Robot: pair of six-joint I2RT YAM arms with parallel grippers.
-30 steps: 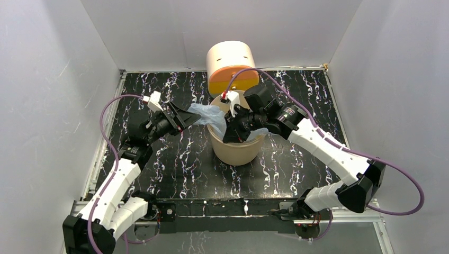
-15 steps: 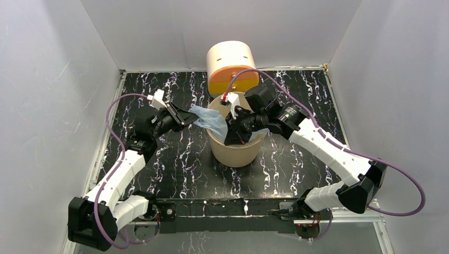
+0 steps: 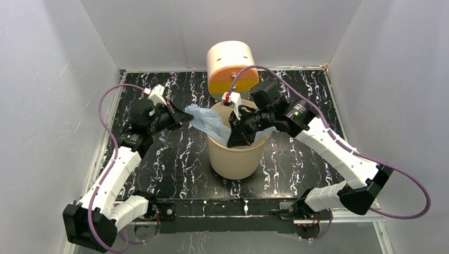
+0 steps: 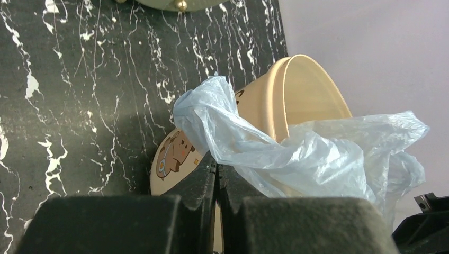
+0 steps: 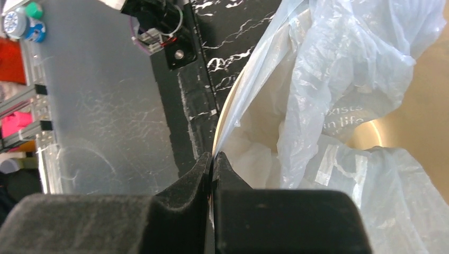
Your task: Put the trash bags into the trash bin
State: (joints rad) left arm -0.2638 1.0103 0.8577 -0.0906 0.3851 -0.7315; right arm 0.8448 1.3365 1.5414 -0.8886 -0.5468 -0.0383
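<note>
Entries as I see them from the console:
- Left tool [image 3: 186, 114]: fingers together, pinching a corner of the trash bag [image 3: 204, 117].
- Right tool [image 3: 233, 142]: clamped on the same film at the rim, tips at the edge of the trash bin [image 3: 233, 161].
- Bag: stretched between both tools, draped over the rim nearest the left tool, with the rest bunched inside ahead of the right tool.
- Bin: on the bench [image 3: 174, 153], below the right tool.
- Cream cylinder [image 3: 231, 66]: beyond both tools.

Plain white walls [image 3: 47, 79], black white-veined tabletop [image 3: 174, 159], even light
</note>
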